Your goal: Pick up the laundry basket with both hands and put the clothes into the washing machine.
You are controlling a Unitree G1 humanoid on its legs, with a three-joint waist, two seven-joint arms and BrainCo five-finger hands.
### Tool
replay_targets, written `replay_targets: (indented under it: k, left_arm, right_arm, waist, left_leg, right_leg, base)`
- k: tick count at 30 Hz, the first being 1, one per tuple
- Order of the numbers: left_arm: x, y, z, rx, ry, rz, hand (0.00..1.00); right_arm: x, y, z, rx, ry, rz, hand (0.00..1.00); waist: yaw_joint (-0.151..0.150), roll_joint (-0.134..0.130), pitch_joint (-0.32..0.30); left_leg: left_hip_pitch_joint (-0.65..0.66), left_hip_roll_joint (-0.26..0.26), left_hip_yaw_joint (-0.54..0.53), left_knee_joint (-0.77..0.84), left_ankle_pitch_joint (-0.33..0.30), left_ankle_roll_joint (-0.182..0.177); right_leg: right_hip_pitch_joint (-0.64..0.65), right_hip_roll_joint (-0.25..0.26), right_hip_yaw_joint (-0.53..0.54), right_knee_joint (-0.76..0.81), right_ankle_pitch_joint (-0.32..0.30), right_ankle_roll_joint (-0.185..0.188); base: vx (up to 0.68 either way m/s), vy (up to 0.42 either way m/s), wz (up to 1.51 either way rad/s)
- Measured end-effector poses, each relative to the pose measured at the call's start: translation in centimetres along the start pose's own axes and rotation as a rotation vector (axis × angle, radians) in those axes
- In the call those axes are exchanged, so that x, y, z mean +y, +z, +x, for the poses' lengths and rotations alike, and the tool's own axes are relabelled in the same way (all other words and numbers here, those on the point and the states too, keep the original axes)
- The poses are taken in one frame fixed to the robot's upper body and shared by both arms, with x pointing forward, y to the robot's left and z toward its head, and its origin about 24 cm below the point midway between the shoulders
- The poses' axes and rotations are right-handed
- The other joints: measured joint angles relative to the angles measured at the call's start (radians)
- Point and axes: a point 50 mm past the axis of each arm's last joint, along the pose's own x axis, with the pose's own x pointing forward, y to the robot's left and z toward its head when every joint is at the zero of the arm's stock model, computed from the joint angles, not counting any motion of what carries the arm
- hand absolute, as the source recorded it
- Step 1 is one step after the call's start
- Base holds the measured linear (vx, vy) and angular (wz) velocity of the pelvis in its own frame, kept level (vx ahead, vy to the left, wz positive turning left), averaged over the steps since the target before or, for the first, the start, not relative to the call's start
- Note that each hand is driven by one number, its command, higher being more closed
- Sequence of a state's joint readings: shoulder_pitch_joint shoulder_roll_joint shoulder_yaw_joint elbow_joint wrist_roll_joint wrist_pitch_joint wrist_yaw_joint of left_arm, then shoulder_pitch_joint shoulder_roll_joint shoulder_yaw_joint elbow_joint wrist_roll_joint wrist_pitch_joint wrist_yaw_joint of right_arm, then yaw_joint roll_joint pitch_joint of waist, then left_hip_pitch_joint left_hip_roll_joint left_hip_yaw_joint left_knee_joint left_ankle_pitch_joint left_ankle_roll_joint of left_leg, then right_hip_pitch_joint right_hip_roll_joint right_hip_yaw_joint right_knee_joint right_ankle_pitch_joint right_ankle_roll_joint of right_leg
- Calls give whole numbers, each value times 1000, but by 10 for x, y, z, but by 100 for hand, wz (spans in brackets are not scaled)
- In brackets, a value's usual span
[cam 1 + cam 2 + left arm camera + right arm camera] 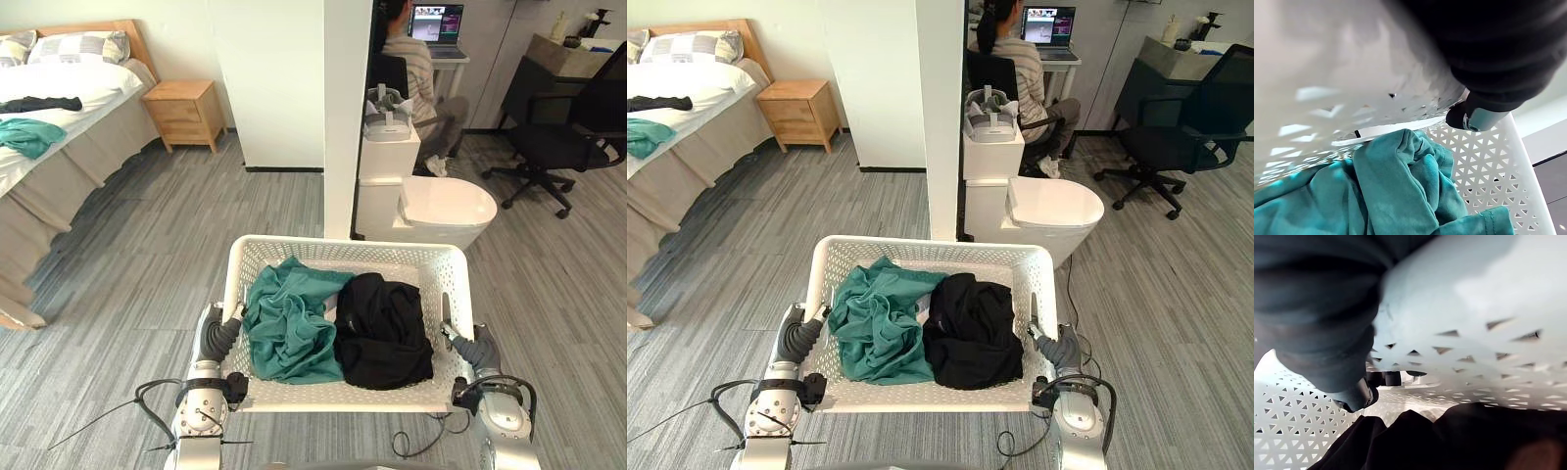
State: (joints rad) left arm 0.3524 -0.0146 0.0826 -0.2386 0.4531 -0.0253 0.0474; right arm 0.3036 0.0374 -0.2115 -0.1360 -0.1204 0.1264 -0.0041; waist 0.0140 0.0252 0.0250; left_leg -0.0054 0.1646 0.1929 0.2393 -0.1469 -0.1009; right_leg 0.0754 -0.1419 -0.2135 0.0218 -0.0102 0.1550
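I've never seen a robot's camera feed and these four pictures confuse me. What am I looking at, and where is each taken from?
This is a humanoid robot looking down at its own arms. The two wide pictures come from the two eyes of its head camera, so they show one scene. The left robot hand and right robot hand each grip a side of a white perforated plastic laundry basket, fingers hooked through the handle slot there. Inside lie a crumpled teal garment and a black garment, side by side. The two close-ups come from wrist cameras, each looking past its hand's dark ribbed cover into the basket. Beyond stand a white toilet, a bed and a wooden nightstand; a person sits at a laptop.
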Motion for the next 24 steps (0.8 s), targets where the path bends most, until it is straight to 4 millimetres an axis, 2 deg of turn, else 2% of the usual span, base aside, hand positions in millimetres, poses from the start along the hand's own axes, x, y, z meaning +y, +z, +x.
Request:
replay_targets:
  k: [4,6,7,8,9,10,11,12,13,14,15,18,19,20,21,23,24]
  left_arm:
    - [-5,11,7,-56,-18,5,100]
    - [-5,21,16,-110,-16,13,100]
    - [-4,29,21,-147,-17,18,100]
    - [1,45,27,-218,24,15,100]
    - [3,49,31,-238,42,13,100]
    - [3,54,36,-258,44,13,100]
    - [2,57,38,-267,42,13,100]
    - [1,58,39,-275,43,10,100]
    - [1,57,38,-268,42,11,100]
    - [1,56,38,-265,43,10,100]
    - [3,55,38,-255,52,7,100]
    - [10,50,40,-226,89,7,100]
    - [13,49,41,-215,101,0,100]
    - [13,47,42,-211,102,4,100]
    - [11,45,42,-199,97,2,100]
    - [1,40,41,-164,72,-37,100]
    - [0,39,41,-162,73,-39,100]
  right_arm:
    - [-5,6,0,-24,-37,6,100]
    - [-8,17,-2,-71,-63,12,100]
    - [-9,24,-4,-100,-81,17,100]
    - [-8,41,0,-173,-101,34,100]
    - [-7,47,2,-198,-107,41,100]
    - [-8,51,1,-215,-127,44,100]
    - [-8,51,1,-213,-137,46,100]
    - [-9,49,2,-204,-144,44,100]
    - [-8,46,5,-193,-135,39,100]
    - [-6,45,8,-187,-129,39,100]
    - [0,43,17,-173,-104,35,100]
    - [16,46,38,-163,-51,15,100]
    - [22,49,46,-166,-34,3,100]
    - [23,50,48,-167,-28,-6,100]
    - [21,49,48,-162,-27,-19,100]
    - [17,38,49,-122,-31,-68,100]
    - [16,38,49,-123,-30,-78,100]
  waist:
    - [-1,0,53]
    - [-2,-4,82]
    - [1,-6,84]
    - [6,-3,95]
    - [11,-8,115]
    - [-4,-15,129]
    - [-6,-24,131]
    - [-5,-34,133]
    - [0,-44,127]
    - [1,-47,124]
    - [4,-54,119]
    - [14,-54,113]
    - [31,-53,111]
    - [33,-49,110]
    - [36,-41,107]
    - [26,-10,78]
    - [20,-5,78]
  left_leg:
    - [-1,3,43,91,-51,18]
    - [-45,3,94,148,-74,43]
    - [-90,9,128,186,-90,55]
    - [-147,29,209,195,-103,97]
    - [-145,45,261,189,-99,111]
    - [-143,42,304,173,-88,129]
    - [-134,35,333,156,-81,140]
    - [-105,24,397,127,-68,158]
    - [-90,18,461,113,-62,167]
    - [-89,17,491,110,-60,170]
    - [-100,20,569,113,-56,178]
    - [-143,66,684,166,-59,187]
    - [-182,122,728,233,-69,195]
    - [-203,155,731,271,-62,186]
    - [-204,173,736,280,-52,172]
    - [-188,274,732,279,-12,120]
    - [-178,295,732,270,5,113]
  right_leg:
    - [-63,-21,71,136,-44,-4]
    - [-137,-30,127,176,-31,-4]
    - [-194,-28,158,190,-10,-15]
    - [-306,-17,169,177,83,-86]
    - [-318,-25,117,215,63,-116]
    - [-352,-49,24,368,-26,-136]
    - [-366,-70,-20,468,-82,-140]
    - [-346,-110,-94,599,-169,-142]
    - [-297,-138,-156,669,-221,-142]
    - [-268,-151,-180,691,-244,-141]
    - [-200,-187,-227,708,-289,-137]
    - [-112,-262,-279,654,-302,-141]
    - [-80,-279,-275,543,-279,-115]
    - [-81,-239,-281,489,-293,-65]
    - [-82,-221,-282,469,-300,-50]
    - [-57,-116,-255,379,-284,-4]
    - [-71,-98,-242,403,-278,1]
  base:
    - [-82,87,-37]
    - [-190,125,-78]
    - [-391,238,-157]
    - [-420,219,-181]
    - [-539,230,-178]
    - [-303,89,-93]
    - [-232,115,-110]
    - [-144,142,-139]
    - [-131,118,-143]
    - [-174,94,-162]
    - [-116,20,-132]
    - [-163,-59,-158]
    - [-216,-274,-138]
    - [-215,-324,-126]
    - [-147,-343,-78]
    - [-87,-304,-84]
    - [-56,-209,-85]
